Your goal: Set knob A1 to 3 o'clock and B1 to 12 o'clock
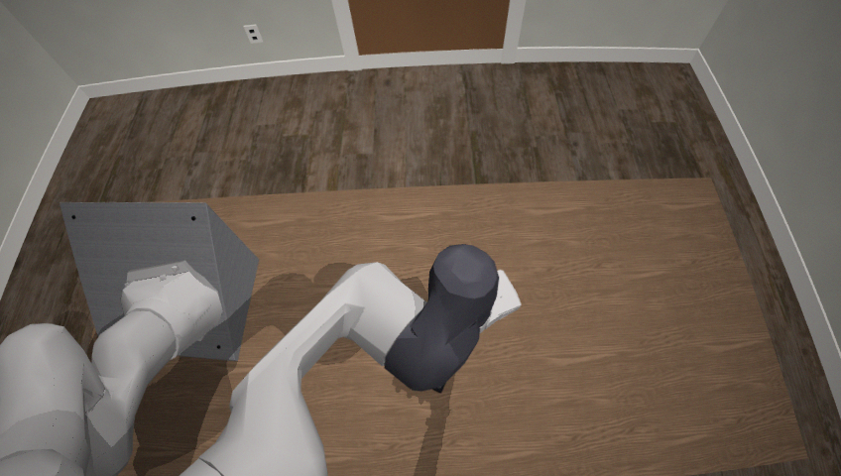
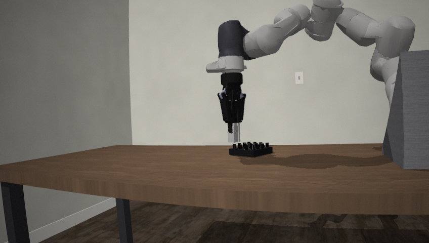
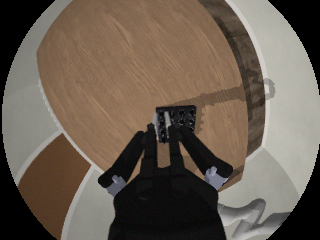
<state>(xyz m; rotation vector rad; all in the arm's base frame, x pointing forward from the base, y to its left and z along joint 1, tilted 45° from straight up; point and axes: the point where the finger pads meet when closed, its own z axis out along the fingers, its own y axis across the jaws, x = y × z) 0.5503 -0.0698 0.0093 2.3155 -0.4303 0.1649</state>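
The black knob box (image 2: 241, 153) (image 3: 176, 107) stands on the table, with rows of short dark knobs on top. In the top view the arm hides it. My gripper (image 2: 234, 136) (image 3: 161, 117) points straight down, its light fingertip pads above one edge side of the box. The fingers are a narrow gap apart, with nothing seen between them. In the exterior view the tips are a little above the knob tops. In the wrist view the fingers cover part of the box. The printed names, the socket and the directions of the white lines are too small or hidden to read.
The wooden table (image 1: 590, 265) (image 2: 90, 168) (image 3: 125, 50) carries the box. A large grey slanted block (image 1: 141, 235) (image 2: 417, 111) stands at the arm's base, far from the knob box. The white arm (image 1: 277, 365) (image 2: 264, 39) reaches over the table from it.
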